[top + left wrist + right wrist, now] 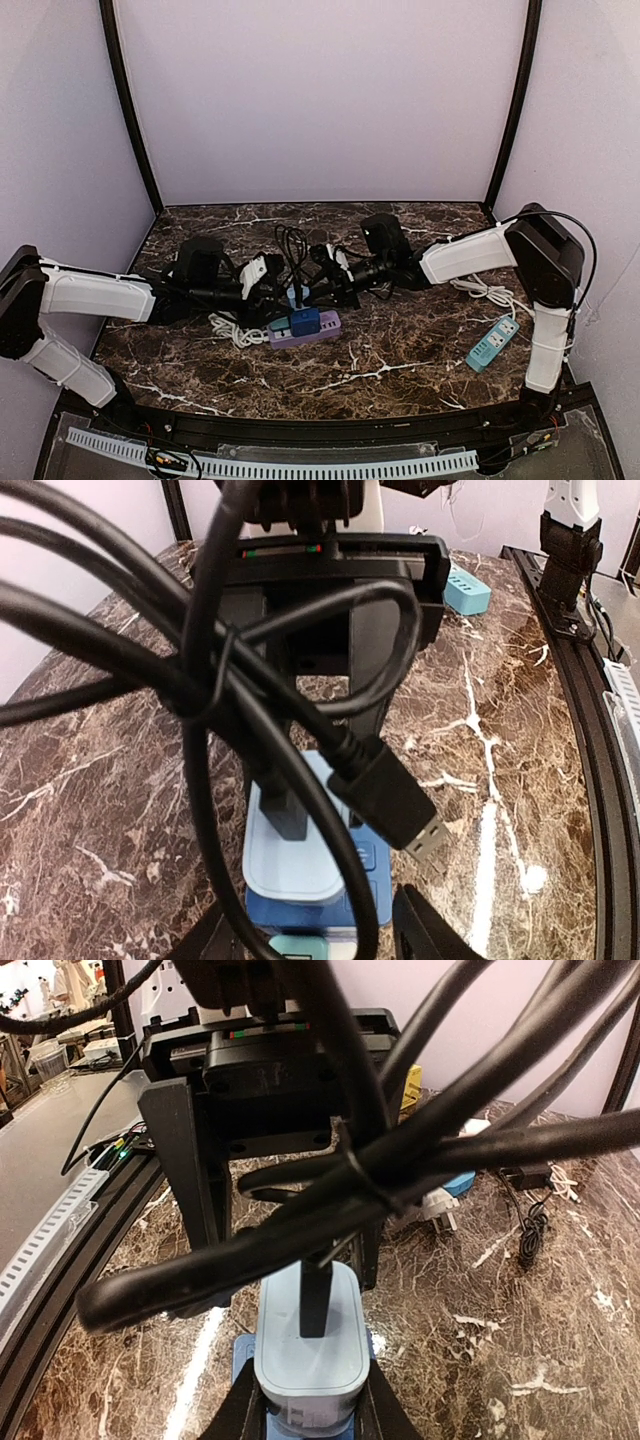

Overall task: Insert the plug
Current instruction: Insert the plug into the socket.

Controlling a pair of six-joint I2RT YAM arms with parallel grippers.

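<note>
The right gripper [308, 1412] clamped the pale blue plug [305, 1350] atop the purple strip [328, 330]; the left gripper [312, 938] gaped open

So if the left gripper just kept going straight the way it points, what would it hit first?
Most likely the light blue charger, standing just beyond the left gripper. The black cable draped in front might brush it first; depth is hard to judge.

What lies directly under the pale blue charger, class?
A darker blue adapter shows beneath the pale blue charger. In the top view it stands on the purple power strip. The joints between them and the sockets underneath are covered.
</note>
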